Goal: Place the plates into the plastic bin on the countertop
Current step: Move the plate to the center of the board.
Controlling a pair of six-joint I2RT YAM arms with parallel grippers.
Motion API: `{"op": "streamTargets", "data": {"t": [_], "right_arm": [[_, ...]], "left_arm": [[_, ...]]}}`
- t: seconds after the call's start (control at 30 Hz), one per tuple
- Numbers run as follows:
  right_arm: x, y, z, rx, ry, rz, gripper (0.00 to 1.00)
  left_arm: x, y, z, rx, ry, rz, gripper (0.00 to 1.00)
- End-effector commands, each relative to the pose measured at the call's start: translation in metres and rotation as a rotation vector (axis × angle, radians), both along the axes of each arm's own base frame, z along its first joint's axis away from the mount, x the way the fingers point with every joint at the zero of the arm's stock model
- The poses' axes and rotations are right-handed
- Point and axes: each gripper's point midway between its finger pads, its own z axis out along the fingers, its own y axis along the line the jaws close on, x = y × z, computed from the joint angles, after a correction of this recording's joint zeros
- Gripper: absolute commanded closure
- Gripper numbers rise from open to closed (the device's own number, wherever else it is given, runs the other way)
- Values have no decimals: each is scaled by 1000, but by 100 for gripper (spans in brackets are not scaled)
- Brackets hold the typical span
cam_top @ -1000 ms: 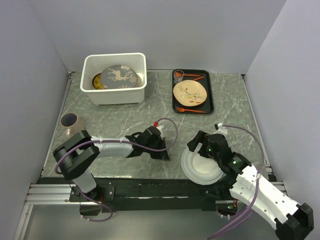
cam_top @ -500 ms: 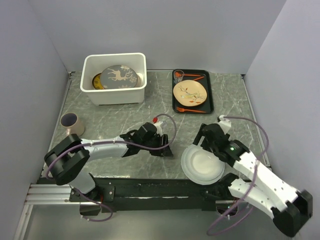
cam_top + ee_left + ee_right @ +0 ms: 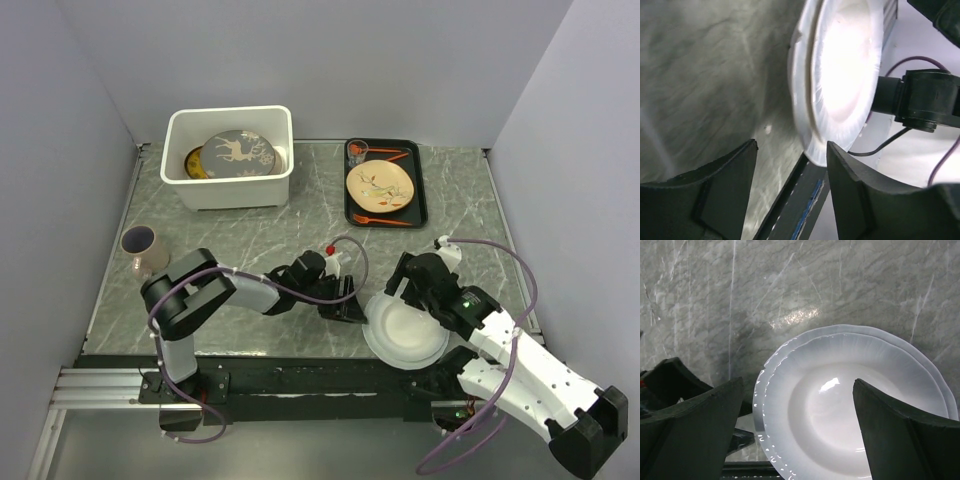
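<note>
A cup (image 3: 138, 243) sits alone at the left of the table (image 3: 250, 235); leave it. Right of it, at the far edge, stands the bin (image 3: 235, 188), with the deer plate (image 3: 238, 150) lying on top of at least one other plate. So part of your job looks done.

Your left gripper (image 3: 347, 302) is what has changed. A second ago it sat closed and further left. Since then it has swung right, low over the table, and spread its fingers (image 3: 722, 192). They now stand apart with nothing between them, and the left rim of the white plates (image 3: 404, 334) is just ahead of the tips. I read that as a reach for the rim, not yet a grip.

The white plates (two, nested, judging by the double rim in the right wrist view) lie at the near edge of the table, right of centre and well apart from the bin. They have not moved in that second.

Your right gripper (image 3: 405, 284) hovers over their far side, its fingers wide apart as before, clamping nothing. I cannot tell whether they touch the plates.

At the far right, the tray (image 3: 421, 190) with the peach plate (image 3: 379, 184) is not yours to move.

Watch the near edge: a push from the left could slide the white plates off it.
</note>
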Motion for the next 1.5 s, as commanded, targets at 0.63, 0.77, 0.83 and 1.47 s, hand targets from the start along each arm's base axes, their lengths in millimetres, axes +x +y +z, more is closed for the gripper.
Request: {"op": "streamTargets", "data": {"t": [0.63,0.77,0.83,1.47], "right_arm": [[3,3,14,59,-82,-1,2],[4,7,16,78,-91,15,2],[5,10,16,90,-93,26,2],[6,37,-9,185,-66,101,7]], "left_arm": [[16,-13,-10,-12,-7,82,99],[31,18,-11,38,-32,170,99],[39,40,-21,81,-27,220,99],[65,121,-67,191,109,435,99]]}}
